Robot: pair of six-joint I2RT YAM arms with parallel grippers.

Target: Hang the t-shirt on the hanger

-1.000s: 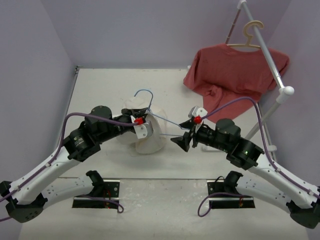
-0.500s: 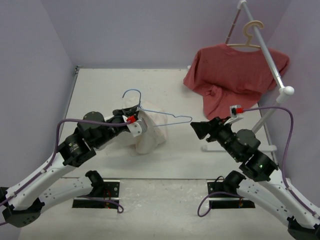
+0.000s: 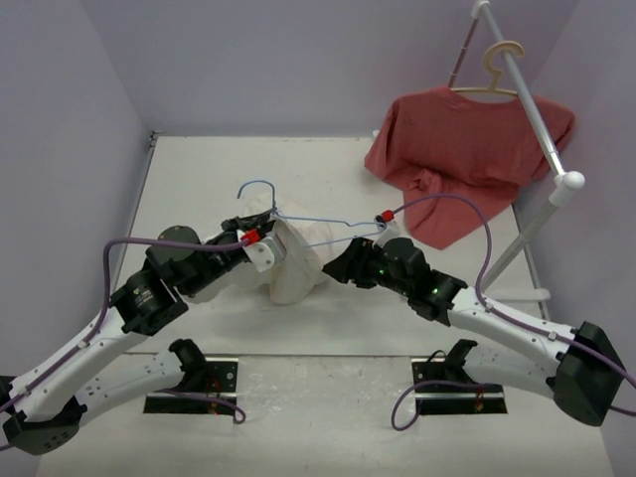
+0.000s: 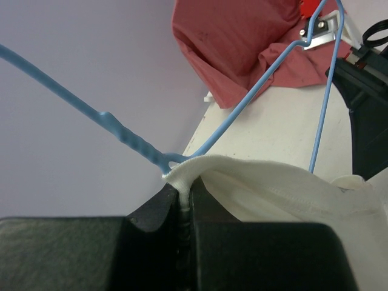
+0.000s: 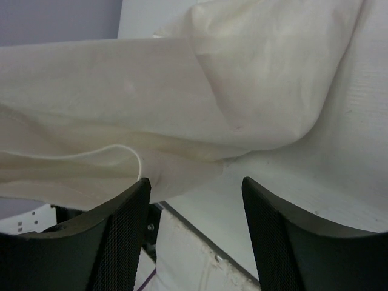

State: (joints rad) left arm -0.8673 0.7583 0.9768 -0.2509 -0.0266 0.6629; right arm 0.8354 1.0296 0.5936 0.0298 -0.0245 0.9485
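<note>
The cream-white t-shirt (image 3: pixel 295 266) hangs bunched from my left gripper (image 3: pixel 262 248) above the table. In the left wrist view my left gripper (image 4: pixel 183 189) is shut on the t-shirt's ribbed collar (image 4: pixel 254 185), with the neck of the light-blue wire hanger (image 4: pixel 128 138) right at the jaw tips. The hanger (image 3: pixel 328 221) sticks out to the right, its hook up and to the left. My right gripper (image 3: pixel 334 270) is open and low at the shirt's right side. In the right wrist view it (image 5: pixel 195 197) is empty, just under a fold of the t-shirt (image 5: pixel 182 91).
A red t-shirt (image 3: pixel 467 144) hangs on a beige hanger (image 3: pixel 497 78) from a white rack (image 3: pixel 542 119) at the back right. It also shows in the left wrist view (image 4: pixel 242 36). Purple walls close in the left and back.
My right gripper left the hanger's right end, pulled back to the right, then came in low at the shirt's right side. My left gripper shifted the hanger and shirt slightly left.
</note>
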